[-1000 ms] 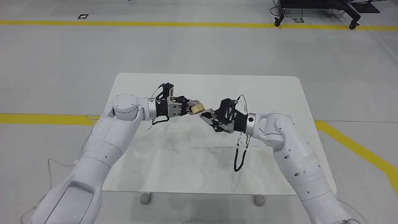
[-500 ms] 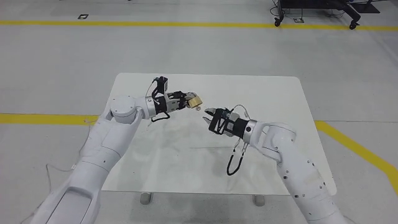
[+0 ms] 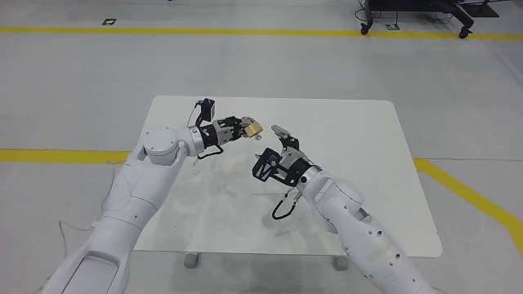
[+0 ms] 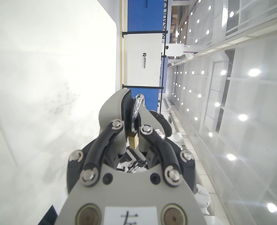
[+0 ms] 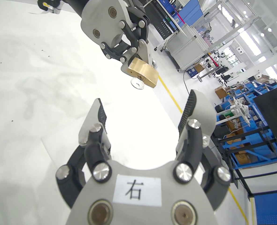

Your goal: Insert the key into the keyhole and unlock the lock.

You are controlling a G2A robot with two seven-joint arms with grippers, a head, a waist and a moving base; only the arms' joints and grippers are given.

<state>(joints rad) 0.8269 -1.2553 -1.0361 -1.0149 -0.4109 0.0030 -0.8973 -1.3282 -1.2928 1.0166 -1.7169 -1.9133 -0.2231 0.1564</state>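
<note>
The left pincer (image 3: 244, 128) is closed on the brass lock (image 3: 255, 130) and holds it in the air above the white surface (image 3: 368, 204), over the far middle part. In the right wrist view the two fingers of the left pincer (image 5: 135, 60) press the lock (image 5: 144, 71) at its upper part, and the brass body hangs out past the fingertips. The key (image 5: 137, 83) sits in the keyhole. Its shaft is hidden inside the lock, and its round silver head stands out from the bottom face.

This bottom face, and so the key's long axis, points toward the right pincer (image 5: 145, 99) and a little down. The right pincer (image 3: 270, 149) is wide open and holds nothing. It is near the lock but apart from it, with its gap facing the key head.

In the left wrist view the left pincer (image 4: 135, 108) has a narrow piece of the lock (image 4: 133, 141) between its fingers.
</note>
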